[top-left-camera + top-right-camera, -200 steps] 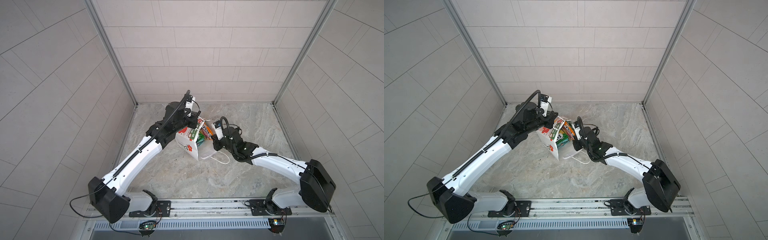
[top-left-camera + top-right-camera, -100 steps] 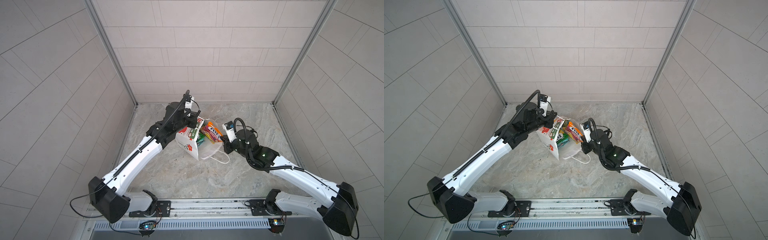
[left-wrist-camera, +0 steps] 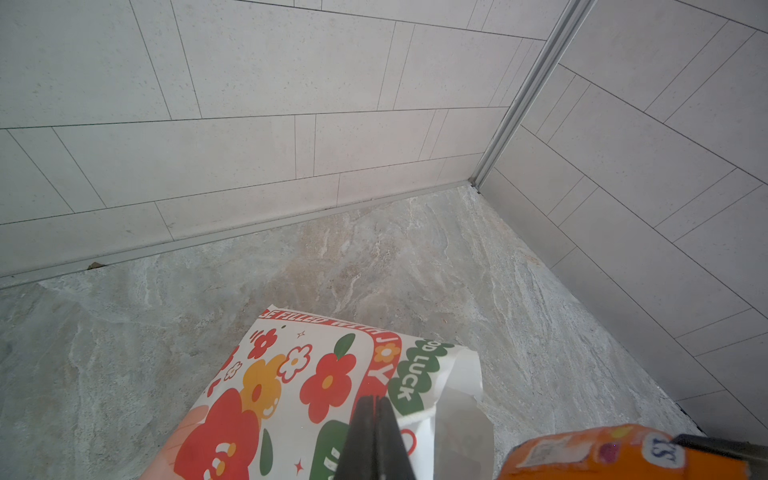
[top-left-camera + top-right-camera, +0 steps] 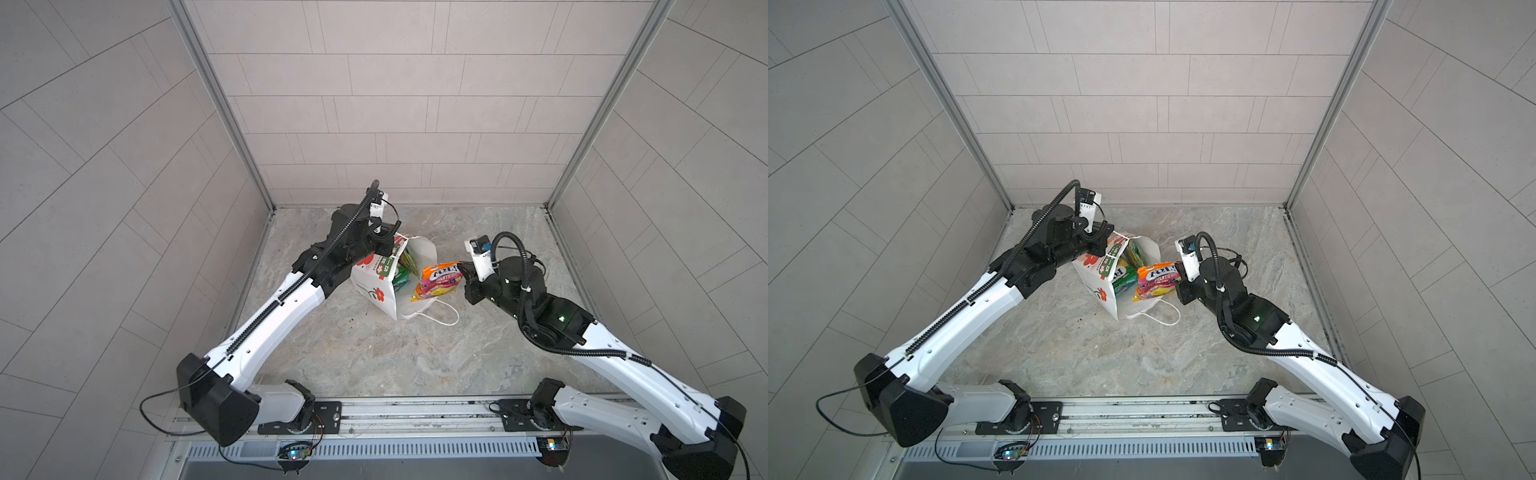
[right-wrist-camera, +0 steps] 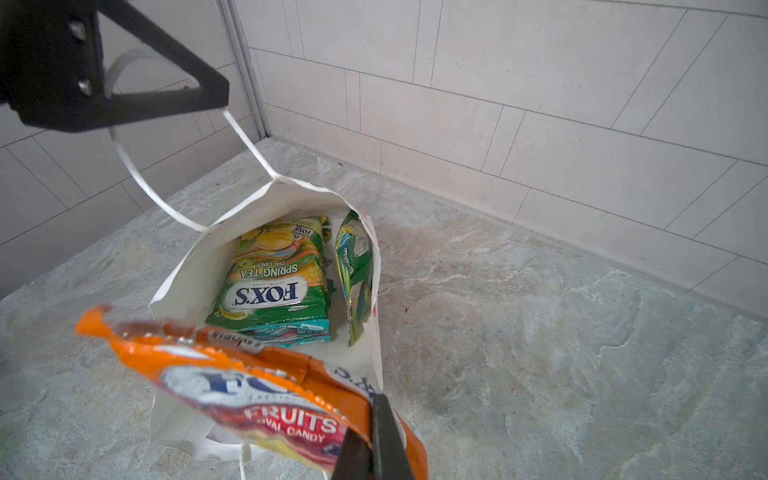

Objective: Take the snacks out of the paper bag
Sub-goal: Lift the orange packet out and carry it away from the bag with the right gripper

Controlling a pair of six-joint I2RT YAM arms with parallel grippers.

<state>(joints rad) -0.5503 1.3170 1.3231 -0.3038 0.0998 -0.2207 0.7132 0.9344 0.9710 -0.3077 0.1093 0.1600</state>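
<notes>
The right gripper (image 4: pixel 462 272) has drawn back out of the paper bag (image 4: pixel 376 291) — jaws pinched tight on the orange pouch (image 4: pixel 439 282), now just above the bag's mouth. The left gripper (image 3: pixel 375 405) stays clamped on the bag's cord handle (image 5: pixel 137 174). The green pouches (image 5: pixel 272 274) remain inside — more to fetch.

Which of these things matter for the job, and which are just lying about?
Job: paper bag, its handle pinched by the left claw; orange pouch in the right claw; green pouches inside the bag.
Lying about: dark specks on the tabletop; brown scrap by the wall.
</notes>
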